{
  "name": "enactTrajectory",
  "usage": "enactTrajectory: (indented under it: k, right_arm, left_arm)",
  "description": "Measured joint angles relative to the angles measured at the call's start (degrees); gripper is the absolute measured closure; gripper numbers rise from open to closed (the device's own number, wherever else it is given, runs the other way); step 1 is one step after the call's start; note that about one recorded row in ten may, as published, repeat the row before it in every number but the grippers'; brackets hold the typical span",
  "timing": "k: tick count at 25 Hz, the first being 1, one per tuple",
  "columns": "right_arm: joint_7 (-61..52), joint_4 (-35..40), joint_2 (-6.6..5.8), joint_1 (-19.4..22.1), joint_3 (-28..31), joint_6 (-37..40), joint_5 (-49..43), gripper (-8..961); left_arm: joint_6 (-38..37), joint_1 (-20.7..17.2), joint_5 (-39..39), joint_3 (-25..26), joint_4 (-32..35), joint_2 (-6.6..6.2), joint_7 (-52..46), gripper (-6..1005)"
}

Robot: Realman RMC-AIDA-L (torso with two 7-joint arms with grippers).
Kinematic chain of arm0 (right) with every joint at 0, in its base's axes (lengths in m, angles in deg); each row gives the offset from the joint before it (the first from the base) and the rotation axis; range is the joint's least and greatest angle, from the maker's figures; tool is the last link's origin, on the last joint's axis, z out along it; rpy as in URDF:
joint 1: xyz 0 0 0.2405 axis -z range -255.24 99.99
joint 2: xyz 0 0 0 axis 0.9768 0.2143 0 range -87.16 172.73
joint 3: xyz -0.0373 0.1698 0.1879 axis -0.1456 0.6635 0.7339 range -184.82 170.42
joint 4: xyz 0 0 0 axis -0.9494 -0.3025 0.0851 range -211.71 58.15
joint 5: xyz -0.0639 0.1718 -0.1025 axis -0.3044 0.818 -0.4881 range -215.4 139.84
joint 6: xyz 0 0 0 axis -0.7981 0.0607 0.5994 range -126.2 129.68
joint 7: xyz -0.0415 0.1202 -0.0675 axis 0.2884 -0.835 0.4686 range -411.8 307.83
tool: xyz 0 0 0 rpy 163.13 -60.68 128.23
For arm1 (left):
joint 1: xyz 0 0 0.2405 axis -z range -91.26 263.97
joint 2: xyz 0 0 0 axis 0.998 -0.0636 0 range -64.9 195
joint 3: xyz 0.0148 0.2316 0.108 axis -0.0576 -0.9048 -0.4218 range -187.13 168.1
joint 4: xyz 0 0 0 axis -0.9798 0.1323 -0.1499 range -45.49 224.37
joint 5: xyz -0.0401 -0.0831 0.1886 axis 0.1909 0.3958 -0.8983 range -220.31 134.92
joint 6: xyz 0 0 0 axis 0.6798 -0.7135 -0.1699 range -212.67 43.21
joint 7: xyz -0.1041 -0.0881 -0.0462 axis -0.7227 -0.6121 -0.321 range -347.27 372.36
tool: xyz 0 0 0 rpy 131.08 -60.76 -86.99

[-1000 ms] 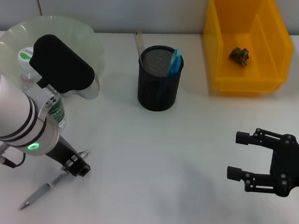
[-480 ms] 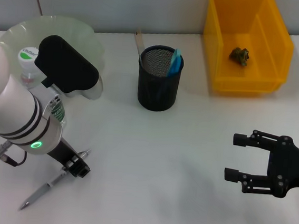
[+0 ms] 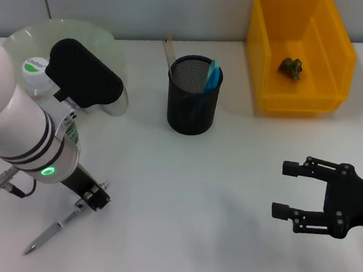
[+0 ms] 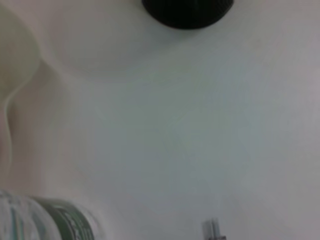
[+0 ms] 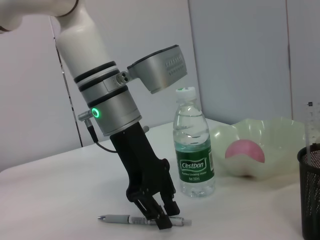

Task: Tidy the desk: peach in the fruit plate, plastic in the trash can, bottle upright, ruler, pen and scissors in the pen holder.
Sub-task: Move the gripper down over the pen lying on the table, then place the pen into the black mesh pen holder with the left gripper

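Note:
A silver pen [image 3: 53, 232] lies on the white table at the front left. My left gripper [image 3: 96, 200] is down at its upper end, closing, one finger on each side of the pen [image 5: 120, 219]. The bottle [image 5: 194, 150] stands upright just behind that arm. A pink peach [image 5: 245, 150] lies in the pale green fruit plate [image 3: 115, 52]. The black mesh pen holder [image 3: 191, 111] holds the blue-handled scissors [image 3: 212, 74] and the ruler [image 3: 169, 50]. Crumpled plastic [image 3: 291, 67] sits in the yellow trash can [image 3: 337, 54]. My right gripper [image 3: 289, 188] hangs open at the front right, holding nothing.
The left arm's white forearm and black camera housing [image 3: 84, 75] cover most of the bottle and part of the plate in the head view. Bare white table [image 3: 195, 195] stretches between the two grippers. A grey wall runs along the back edge.
The left gripper has closed partway over the pen. The right gripper has stayed in place. The pen has not moved.

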Motion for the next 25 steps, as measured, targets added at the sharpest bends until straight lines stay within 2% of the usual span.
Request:
enactTrajectory:
  k: [8, 14, 16, 25]
  right_arm:
    - [-0.44, -0.45, 0.03, -0.10, -0.34, -0.62, -0.11, 121]
    - [-0.63, -0.43, 0.00, 0.04, -0.11, -0.59, -0.16, 121]
    - [-0.66, -0.45, 0.00, 0.00, 0.02, -0.56, -0.16, 121]
    - [-1.77, -0.01, -0.14, -0.10, 0.23, -0.55, -0.16, 121]
  left_arm:
    - [0.21, 1.11, 0.10, 0.04, -2.10, 0.10, 0.24, 761]
    - [-0.82, 0.98, 0.19, 0.13, -0.01, 0.10, 0.18, 866]
    - [-1.19, 0.86, 0.53, 0.13, 0.94, 0.10, 0.18, 862]
    - [-1.91, 0.61, 6.97, 1.20, 16.48, -0.12, 3.04, 842]
